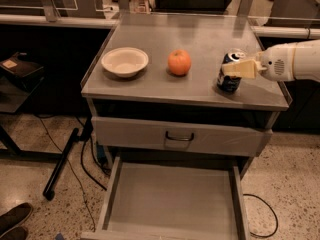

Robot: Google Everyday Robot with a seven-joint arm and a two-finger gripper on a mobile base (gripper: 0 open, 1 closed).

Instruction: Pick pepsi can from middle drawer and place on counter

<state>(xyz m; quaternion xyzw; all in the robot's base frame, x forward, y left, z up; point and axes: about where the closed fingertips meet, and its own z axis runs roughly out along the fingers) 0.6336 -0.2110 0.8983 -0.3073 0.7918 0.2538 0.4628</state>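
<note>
The pepsi can point(230, 78) is dark blue with a silver top and stands on the counter point(200, 39) at its right front. My gripper point(239, 69) reaches in from the right and is shut on the pepsi can, its pale fingers point(241, 68) across the can's upper half. The middle drawer point(172, 199) is pulled out below, showing a plain grey floor with nothing in it.
A white bowl point(125, 61) sits at the counter's left front. An orange fruit point(179, 62) sits in the middle, left of the can. A closed drawer front with a dark handle point(179, 136) is above the open drawer. Shoes point(15, 221) show bottom left.
</note>
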